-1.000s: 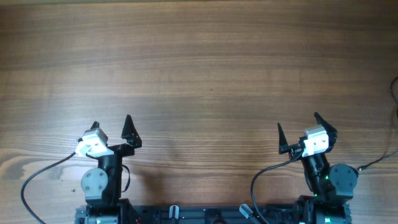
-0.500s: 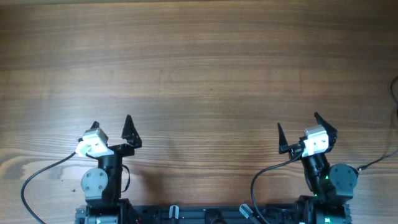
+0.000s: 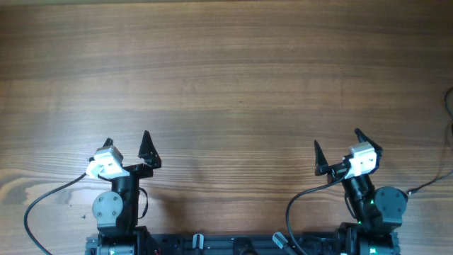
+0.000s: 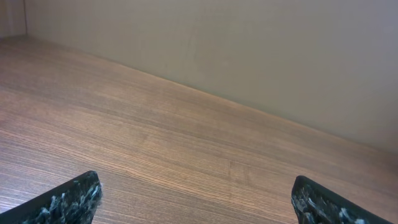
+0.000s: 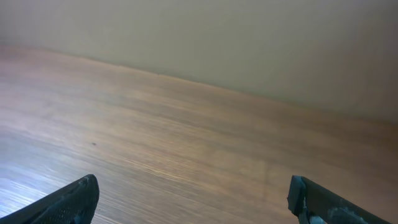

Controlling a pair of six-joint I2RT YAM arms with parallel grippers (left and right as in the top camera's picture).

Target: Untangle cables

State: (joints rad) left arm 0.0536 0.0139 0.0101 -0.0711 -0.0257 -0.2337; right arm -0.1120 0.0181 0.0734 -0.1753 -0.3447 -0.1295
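Note:
No coil or loops of the cables lie on the wooden table [image 3: 226, 78]. A thin black cord [image 3: 449, 99] curves in at the table's right edge; I cannot tell whether it belongs to the cables. My left gripper [image 3: 127, 139] stands open near the front left, with only bare wood between its fingers [image 4: 74, 198]. My right gripper [image 3: 337, 139] stands open near the front right, also empty. In each wrist view, the left gripper [image 4: 196, 186] and the right gripper [image 5: 193, 185] show just two dark fingertips at the bottom corners.
Thicker black arm cables loop by the left base [image 3: 42, 202] and the right base [image 3: 301, 198]. Both arm bases [image 3: 117, 212] sit at the front edge. A plain beige wall [image 4: 249, 43] rises behind the table's far edge.
The right gripper has shifted very slightly left and away from the base. The left arm has not moved.

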